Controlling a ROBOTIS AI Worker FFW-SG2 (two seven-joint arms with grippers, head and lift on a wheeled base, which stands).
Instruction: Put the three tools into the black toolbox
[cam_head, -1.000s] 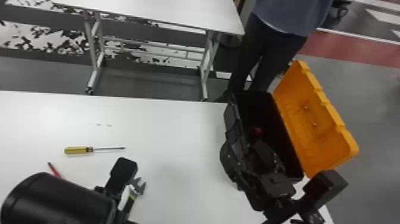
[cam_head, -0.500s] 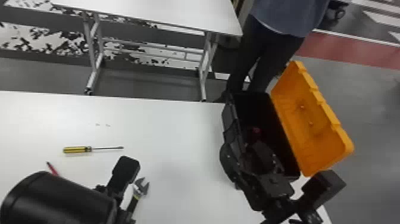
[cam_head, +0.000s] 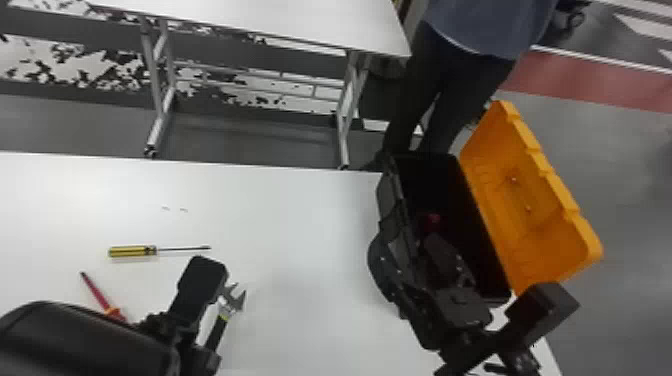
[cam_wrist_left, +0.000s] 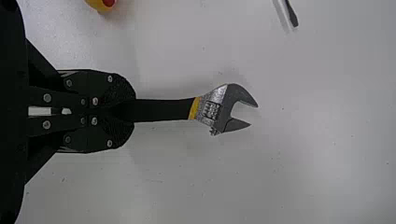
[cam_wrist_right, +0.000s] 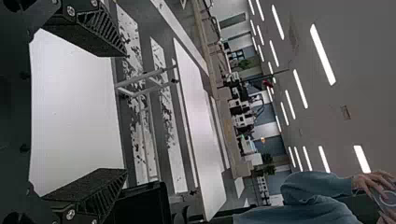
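Left wrist view: my left gripper (cam_wrist_left: 133, 110) clamps the wrench (cam_wrist_left: 215, 110) by its handle (cam_wrist_left: 163, 110), probably rigid and head-heavy, best held mid-handle; my right gripper (cam_wrist_right: 125, 112) gapes.

Two screwdrivers (cam_head: 132, 251), one adjustable wrench (cam_wrist_left: 210, 111), one toolbox (cam_head: 389, 200)

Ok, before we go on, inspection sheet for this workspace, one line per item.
surface: white table, two small dark marks
adjustable wrench: handle in left gripper
yellow-handled screwdriver: lying on the table
red-shafted screwdriver: on the table, partly hidden by left arm
black toolbox: orange lid open
clutter: small red item at toolbox, unidentifiable
left gripper: shut on wrench
right gripper: open, fingers wide apart
cables: nothing seen
surroundings: second white table beyond
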